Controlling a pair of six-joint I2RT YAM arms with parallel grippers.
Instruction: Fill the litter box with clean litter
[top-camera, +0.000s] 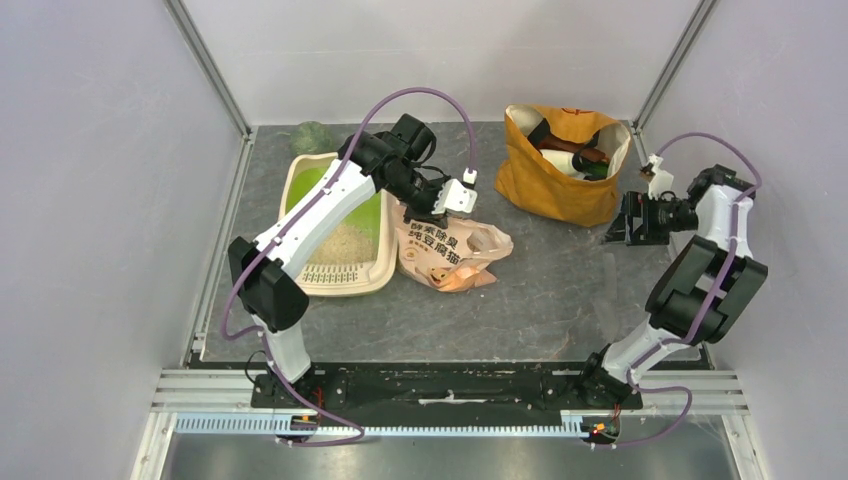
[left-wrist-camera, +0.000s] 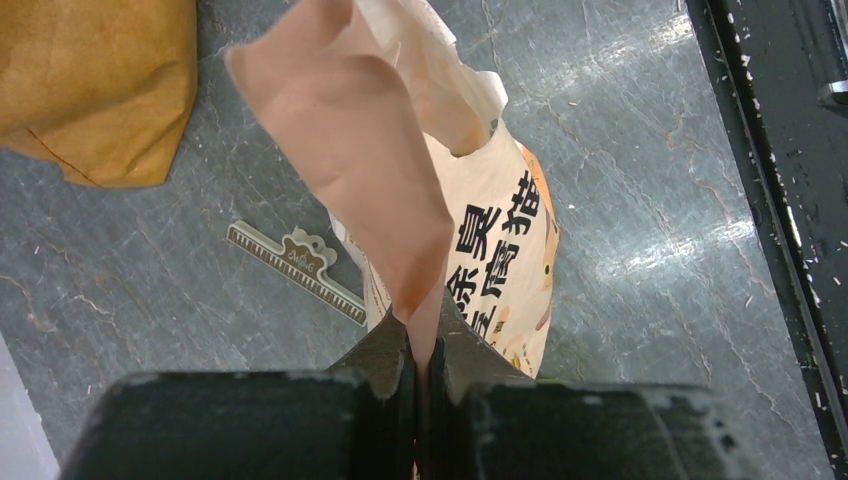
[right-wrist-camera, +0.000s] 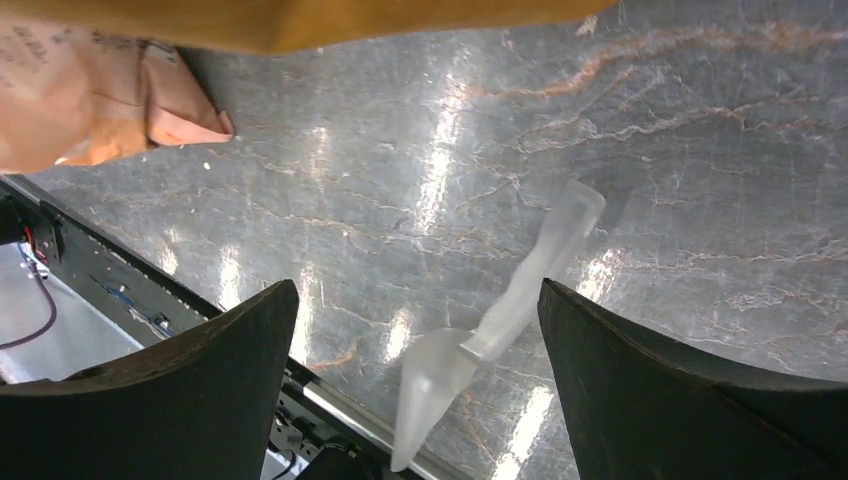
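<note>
We clamp left end effector on soft, prob. light peach bag top fold; right end effector apart.

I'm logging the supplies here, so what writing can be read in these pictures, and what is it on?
"酵素除臭": printed on the peach plastic bag, upper line.
"纯豆腐猫": same bag, lower line.
Small script on the ruler-like clip: too small to read.
Nothing else shows legible text.
</note>
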